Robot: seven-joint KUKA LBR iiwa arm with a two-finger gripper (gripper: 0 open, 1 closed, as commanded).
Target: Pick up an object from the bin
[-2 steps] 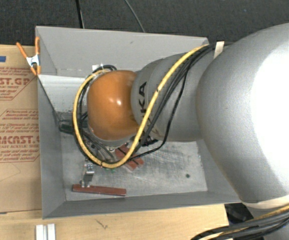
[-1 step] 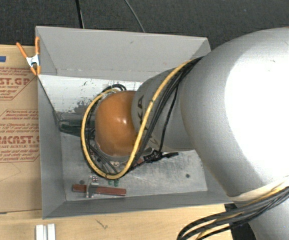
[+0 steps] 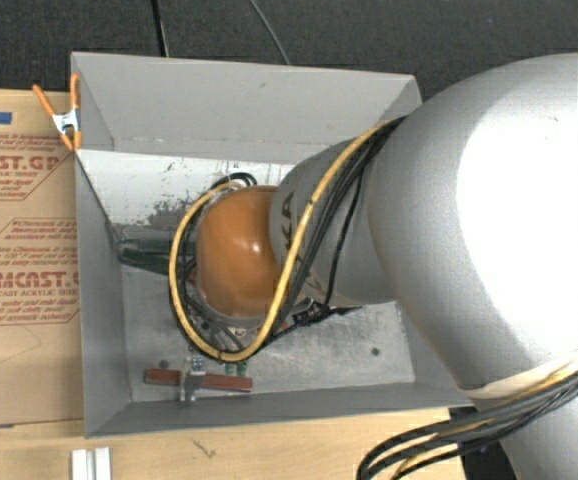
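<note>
Item nearest the wrist: a flat reddish-brown strip (image 3: 161, 376) on the floor of the bin (image 3: 99, 298), near left, with a small metal piece (image 3: 191, 380) across it. Further left: a dark green object (image 3: 149, 253), partly covered. Jaws: hidden beneath the orange cover (image 3: 234, 253); we cannot tell their state. Arm (image 3: 489, 228): reaching in from the right, with cables (image 3: 181, 268) looped round the cover.

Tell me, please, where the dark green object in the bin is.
In the camera view, the dark green object lies at the left of the bin, near its left wall, its right end hidden behind the arm's orange cover.
</note>
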